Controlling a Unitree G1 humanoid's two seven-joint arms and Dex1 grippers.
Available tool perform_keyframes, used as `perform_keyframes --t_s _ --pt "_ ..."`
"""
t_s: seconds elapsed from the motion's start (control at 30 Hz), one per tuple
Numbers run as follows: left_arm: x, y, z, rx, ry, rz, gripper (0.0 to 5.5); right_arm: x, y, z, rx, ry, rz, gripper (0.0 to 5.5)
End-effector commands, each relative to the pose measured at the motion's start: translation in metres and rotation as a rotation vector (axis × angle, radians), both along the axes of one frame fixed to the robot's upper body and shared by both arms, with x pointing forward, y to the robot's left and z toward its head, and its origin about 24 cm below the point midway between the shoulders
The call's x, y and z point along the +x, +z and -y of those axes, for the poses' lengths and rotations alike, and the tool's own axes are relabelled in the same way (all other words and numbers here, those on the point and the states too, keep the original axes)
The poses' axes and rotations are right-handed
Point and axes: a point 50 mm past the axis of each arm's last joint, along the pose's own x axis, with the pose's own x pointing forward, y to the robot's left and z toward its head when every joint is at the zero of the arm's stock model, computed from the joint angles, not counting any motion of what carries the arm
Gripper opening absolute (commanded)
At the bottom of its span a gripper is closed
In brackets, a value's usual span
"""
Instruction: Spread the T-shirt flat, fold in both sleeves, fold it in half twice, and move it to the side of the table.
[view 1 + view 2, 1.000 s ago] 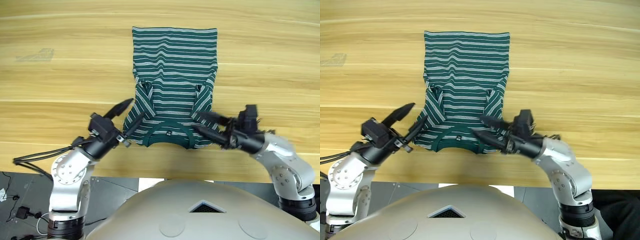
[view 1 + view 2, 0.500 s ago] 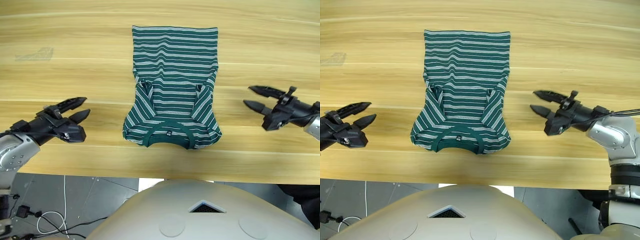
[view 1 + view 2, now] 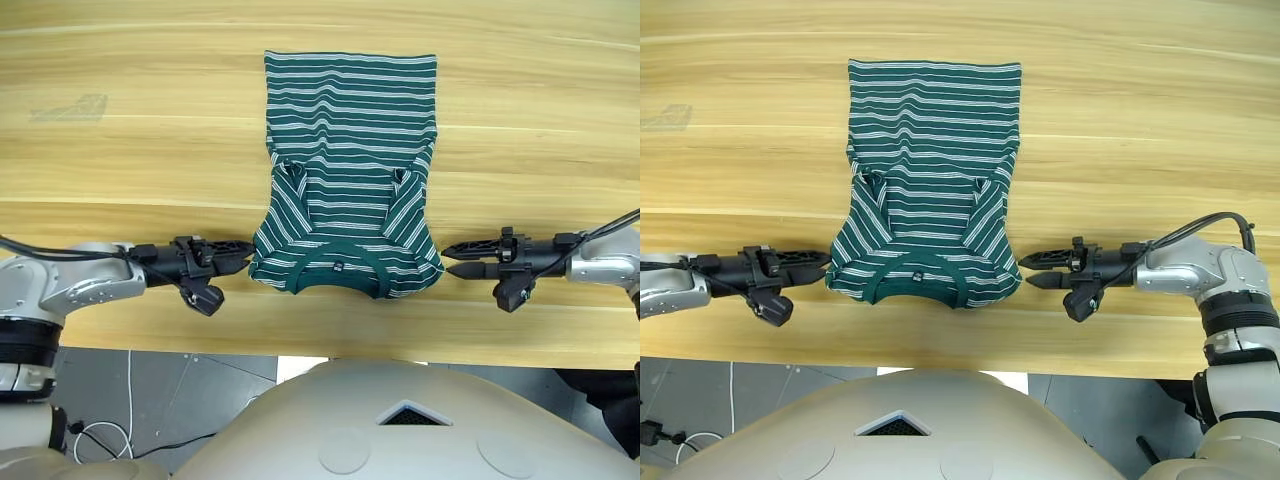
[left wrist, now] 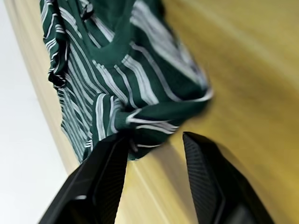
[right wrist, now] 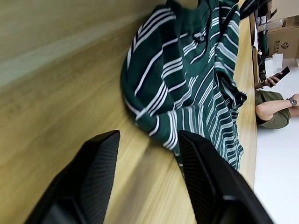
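T-shirt long axis near-far, collar twd robot; left claw, right claw released.

T-shirt: dk green w/ white stripes | table: light wood grain | tools: black

On my left wrist camera the gripper sits low over the table, its two black fingers spread apart. The green T-shirt with white stripes lies on the light wood just ahead of them. One fingertip meets the nearest rumpled corner of the cloth, though I cannot tell whether it touches the fabric or only overlaps it. The other fingertip is over bare wood, just beside the shirt's edge. That near corner is bunched, with a fold of striped fabric doubled over itself. Farther along, the plain dark collar curves across the shirt.
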Motion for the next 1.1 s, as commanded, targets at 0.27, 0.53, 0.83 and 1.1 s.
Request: perform_keyframes --t_s 0.27,0.53,0.83,1.1 --pt "0.005 -0.019 -0.005 0.055 -0.005 -0.034 1.79 -0.002 -0.010 -0.007 0.013 -0.037 -0.038 1.74" --pt "0.001 -0.029 -0.007 0.066 -0.007 -0.050 0.24 -0.003 -0.012 -0.008 0.028 -0.063 -0.041 0.06" --pt "-0.004 -0.031 -0.011 0.053 0.004 -0.052 0.01 -0.001 -0.020 -0.005 0.001 -0.222 -0.197 0.00" --pt "-0.028 -0.010 0.009 -0.101 0.051 -0.184 0.01 0.002 0.023 -0.009 -0.027 -0.365 -0.738 0.00"
